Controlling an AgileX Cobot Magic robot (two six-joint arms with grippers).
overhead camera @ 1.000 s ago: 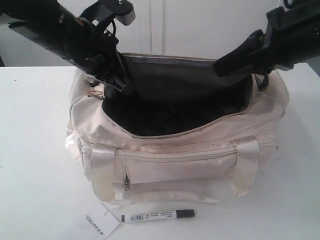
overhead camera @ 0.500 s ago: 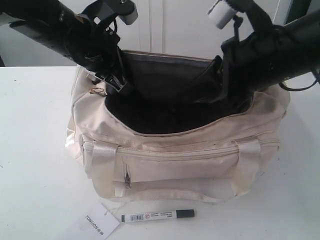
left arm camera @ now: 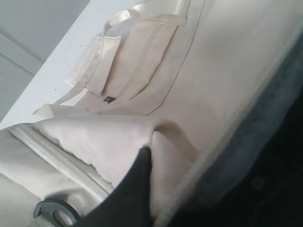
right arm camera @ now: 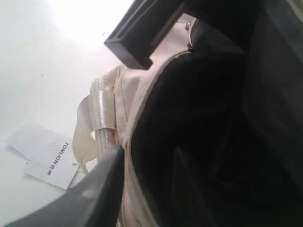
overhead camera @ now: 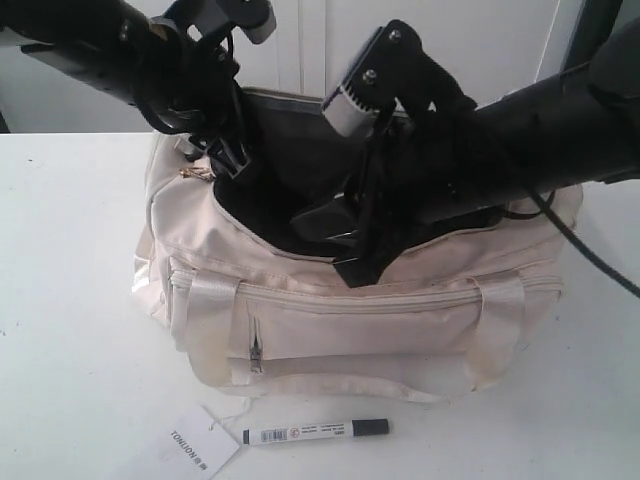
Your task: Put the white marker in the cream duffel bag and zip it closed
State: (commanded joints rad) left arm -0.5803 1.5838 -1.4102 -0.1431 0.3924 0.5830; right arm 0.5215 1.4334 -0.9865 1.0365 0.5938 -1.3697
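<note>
The cream duffel bag stands mid-table, its top zipper undone and its dark lining showing. The white marker lies on the table in front of the bag, cap to the right. My left gripper is shut on the bag's left-end rim; in the left wrist view one dark finger presses into a cream fabric fold. My right gripper hangs open over the bag's front rim, one finger outside and the other inside the dark opening.
A white paper tag printed TONLION lies left of the marker on a string, also in the right wrist view as the tag. A black ring sits by the zipper end. The white table spreads around; white panels stand behind.
My right gripper swung from the bag's back right end leftward and forward to the front rim and opened. The left gripper kept its hold, and the bag's left end shifted slightly.
</note>
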